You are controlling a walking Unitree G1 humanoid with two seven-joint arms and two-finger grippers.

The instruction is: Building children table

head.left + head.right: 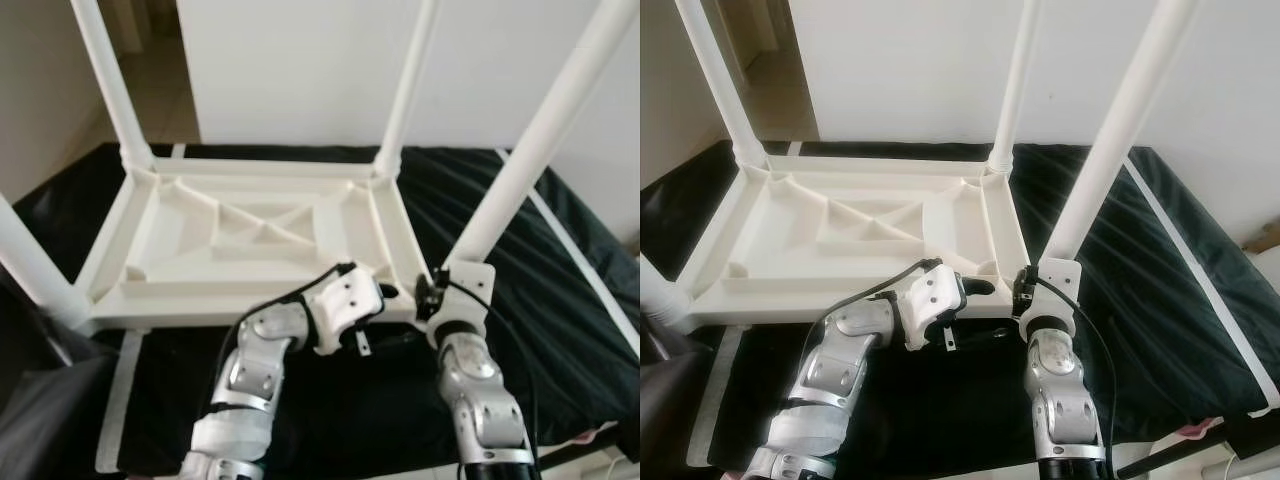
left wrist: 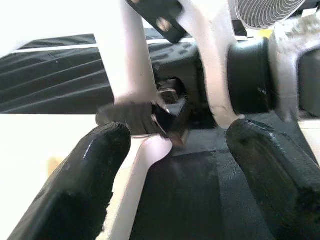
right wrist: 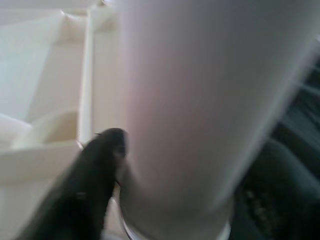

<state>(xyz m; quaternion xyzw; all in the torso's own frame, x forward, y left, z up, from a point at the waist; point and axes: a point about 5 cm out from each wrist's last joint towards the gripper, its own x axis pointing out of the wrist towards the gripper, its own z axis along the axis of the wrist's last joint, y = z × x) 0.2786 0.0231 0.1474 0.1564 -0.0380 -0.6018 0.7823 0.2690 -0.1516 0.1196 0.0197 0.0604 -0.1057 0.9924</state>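
Head views: a white children's table lay upside down on a dark mat, with four white legs sticking up. The right gripper was at the base of the near right leg, at the table's near right corner. The left gripper reached to that same corner, just beside the right one.

Left wrist view: its two black fingers stood spread apart, holding nothing, facing the leg base and the right wrist.

Right wrist view: one black finger pressed against the leg; the other was blurred behind it, so it looked clenched round the leg.

Step, as I judged: seating the last leg in its socket. Next likely needs twisting or pushing it home while the left braces the tabletop.
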